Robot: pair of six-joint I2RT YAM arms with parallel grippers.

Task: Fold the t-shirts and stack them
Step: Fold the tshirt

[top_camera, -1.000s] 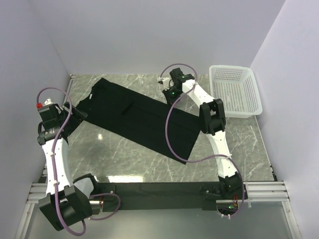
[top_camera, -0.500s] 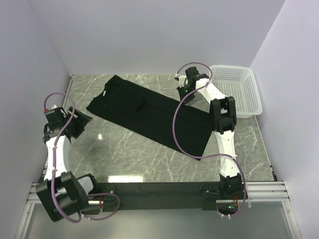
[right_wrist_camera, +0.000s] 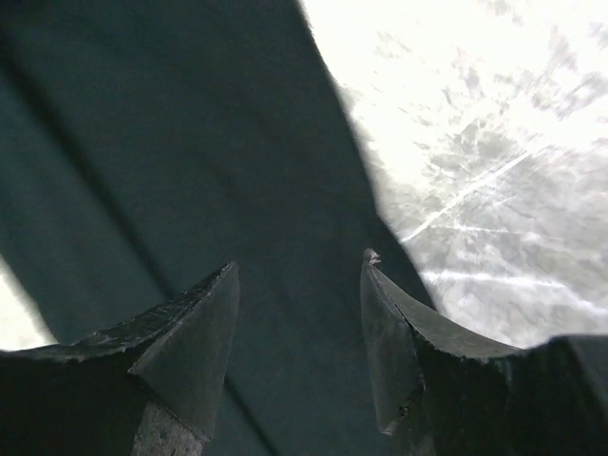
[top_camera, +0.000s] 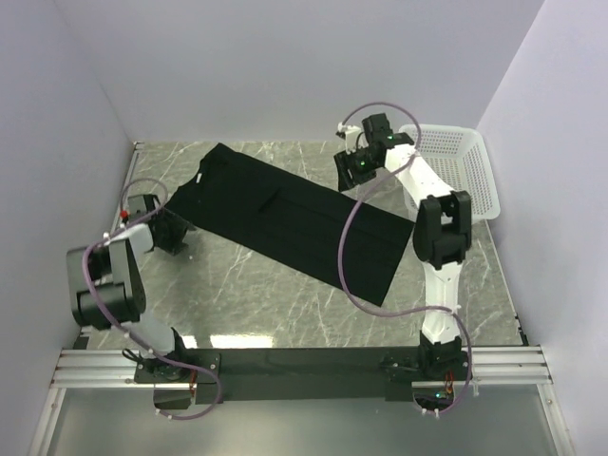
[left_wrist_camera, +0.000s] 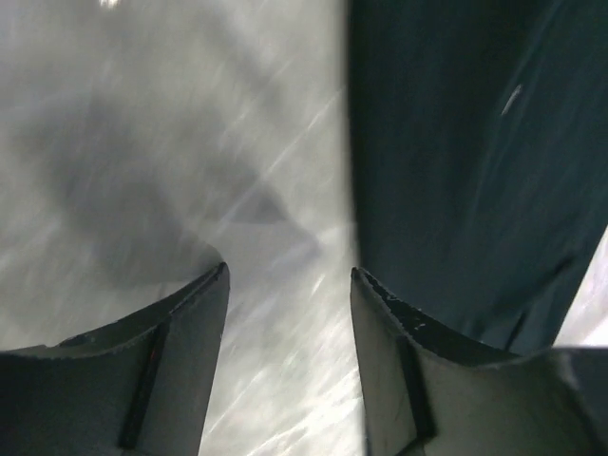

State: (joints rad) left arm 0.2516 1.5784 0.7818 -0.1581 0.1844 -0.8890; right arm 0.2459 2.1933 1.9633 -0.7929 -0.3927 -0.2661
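The black t-shirt (top_camera: 294,218) lies flat on the marble table as a long band, running from the back left to the front right. My left gripper (top_camera: 182,233) hovers low just off the shirt's left edge. In the left wrist view it (left_wrist_camera: 290,275) is open over bare marble, with the shirt (left_wrist_camera: 456,142) to its right. My right gripper (top_camera: 346,174) hangs over the shirt's back right edge. Seen from the right wrist, it (right_wrist_camera: 299,266) is open with nothing between the fingers, and the black t-shirt (right_wrist_camera: 190,142) lies below them.
A white perforated basket (top_camera: 483,176) stands at the back right, close to the right arm. Walls close in the table on the left, back and right. Grey marble table (top_camera: 285,313) shows in front of the shirt.
The right gripper opened and let go of the shirt after dragging it to the right. The left arm swung down toward the shirt's left edge, its jaws narrowing somewhat.
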